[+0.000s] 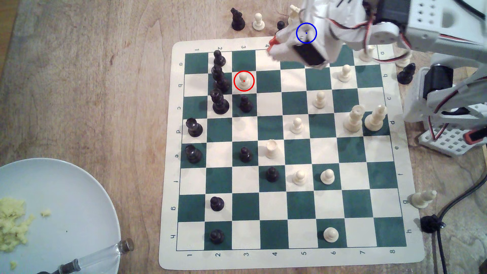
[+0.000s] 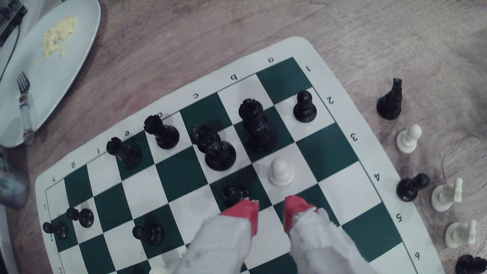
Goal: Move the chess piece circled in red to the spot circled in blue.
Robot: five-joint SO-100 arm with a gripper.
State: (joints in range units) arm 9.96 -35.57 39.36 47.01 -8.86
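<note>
The chess piece, a cream-white pawn [image 1: 244, 81] [image 2: 280, 172], stands upright inside the red ring on a light square near the board's far left corner in the exterior view. The spot, a blue ring [image 1: 306, 33], is drawn beyond the board's far edge, and my white arm covers the surface under it. My gripper [image 1: 272, 47] [image 2: 271, 210] hovers over the board's far edge, to the exterior view's right of the pawn. Its red-tipped fingers [image 2: 245, 212] stand apart, open, with nothing between them. In the wrist view the pawn stands just ahead of the tips, untouched.
Tall black pieces [image 1: 220, 102] crowd the column beside the pawn, and a black pawn [image 1: 245, 104] stands on the adjoining square. A black knight [image 1: 237, 19] and a cream pawn [image 1: 258, 22] stand off the board near the ring. A plate [image 1: 66, 210] with a fork lies near left.
</note>
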